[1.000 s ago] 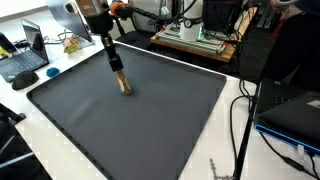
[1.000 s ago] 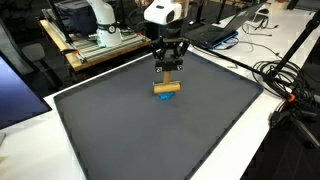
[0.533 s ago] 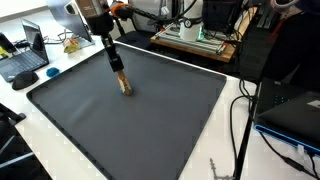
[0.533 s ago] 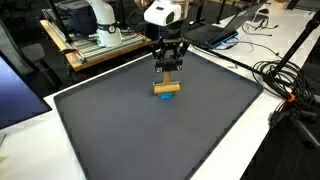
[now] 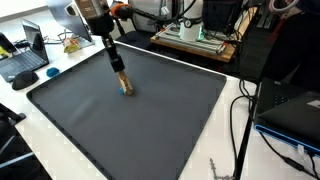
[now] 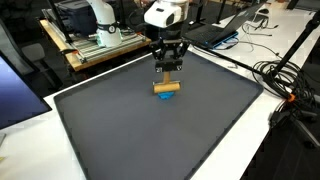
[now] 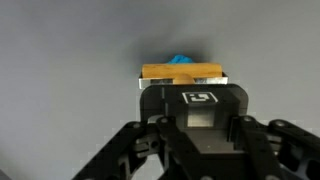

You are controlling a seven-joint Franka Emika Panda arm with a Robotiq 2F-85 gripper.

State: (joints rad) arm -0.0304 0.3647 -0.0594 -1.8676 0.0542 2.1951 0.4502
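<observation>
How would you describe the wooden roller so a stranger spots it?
Find the dark grey mat on the white table. The robot's hand grips a small tan wooden roller there. It alone lies on the mat, a bright blue piece at its edge.

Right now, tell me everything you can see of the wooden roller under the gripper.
The wooden roller is a short tan bar, plain wood by its look, lying level. The gripper comes straight down on it and is shut on it. It sits over the dark mat, with a small blue thing peeking out from beneath it.
</observation>
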